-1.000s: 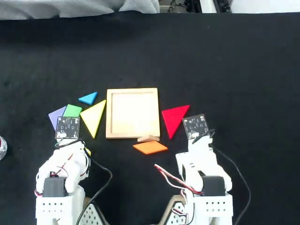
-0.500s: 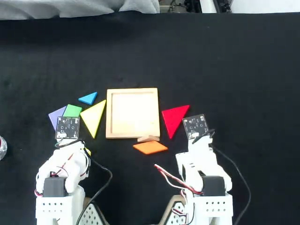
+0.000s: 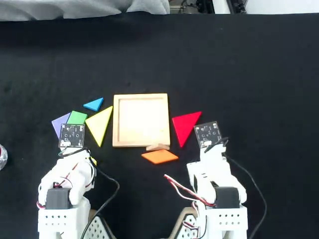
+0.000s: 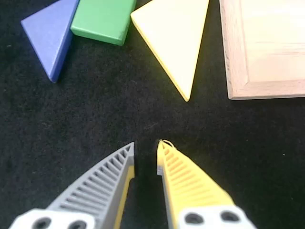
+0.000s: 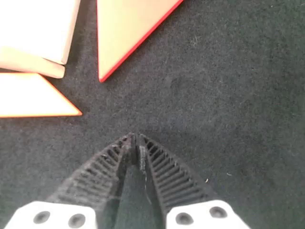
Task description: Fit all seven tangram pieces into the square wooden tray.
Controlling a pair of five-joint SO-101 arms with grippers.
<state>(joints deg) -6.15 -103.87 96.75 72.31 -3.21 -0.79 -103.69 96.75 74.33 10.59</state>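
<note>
High view: yellow triangle (image 3: pixel 101 125) and red triangle (image 3: pixel 185 125) flank the wooden tray (image 3: pixel 141 96).

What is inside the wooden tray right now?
The wooden tray holds no pieces; its bare floor shows in full, nothing covered. The yellow triangle, red triangle and tan piece lie outside its rim.

I count seven pieces: blue triangle (image 3: pixel 93 104), purple triangle (image 3: pixel 60 121), yellow triangle (image 3: pixel 100 124), red triangle (image 3: pixel 186 126) and bare-wood triangle (image 3: pixel 157 147) make five triangles; one green square (image 3: pixel 77 117); one orange parallelogram (image 3: pixel 159 156). One wooden tray (image 3: pixel 115 119) sits mid-frame.
</note>
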